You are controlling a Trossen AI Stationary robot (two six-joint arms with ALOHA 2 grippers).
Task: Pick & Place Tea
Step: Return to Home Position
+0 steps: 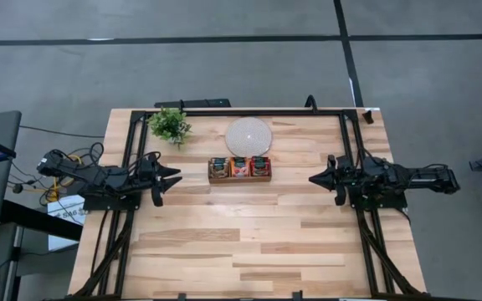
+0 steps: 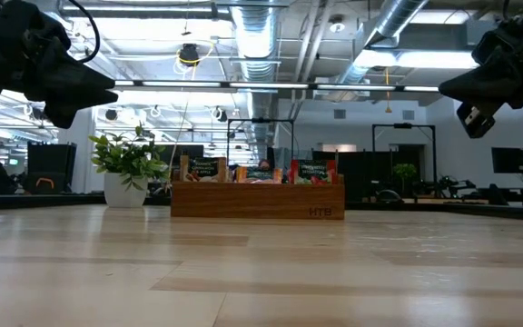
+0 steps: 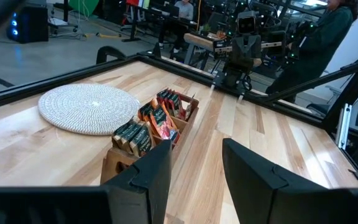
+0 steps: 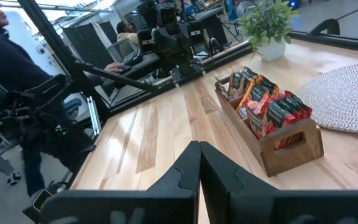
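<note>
**Table.** Light plank-wood table top (image 1: 249,251) with black frame rails along its left, right and far edges.

**Left gripper** (image 1: 172,178). It is at the left side of the table, level with the tray, well apart from it and pointing right toward the centre. The low view shows it raised high above the table top. In the left wrist view its 2 dark fingers (image 3: 151,177) stand parted with a clear gap between them. Nothing lies in that gap.

**Right gripper** (image 1: 313,178). It is at the right side of the table, facing the left gripper across the tray, well apart from it and also raised high. In the right wrist view its 2 dark fingers (image 4: 179,180) are pressed together along their length, and it holds nothing.

**Tray.** A brown rectangular wooden tray with 3 compartments (image 2: 243,202) sits flat on the table. It is centred between the 2 arms, in the far half of the top, with its long side running left to right.

**Tea.** The small flat square tea sachets (image 4: 267,106) are mostly red-orange with dark labels. In the high view a few in the middle compartment look orange. They stand on edge inside the tray, in all 3 compartments, packed close, with their tops above the rim. No exact count can be taken from these views.

**Other items.**
- A round white woven disc (image 1: 248,134) lies flat just beside the tray's far side.
- A small green leafy plant in a white pot (image 2: 127,163) stands upright at the far left of the table, left of the disc.
- A person in a dark top (image 3: 325,34) stands in the room beyond the table's right edge.
</note>
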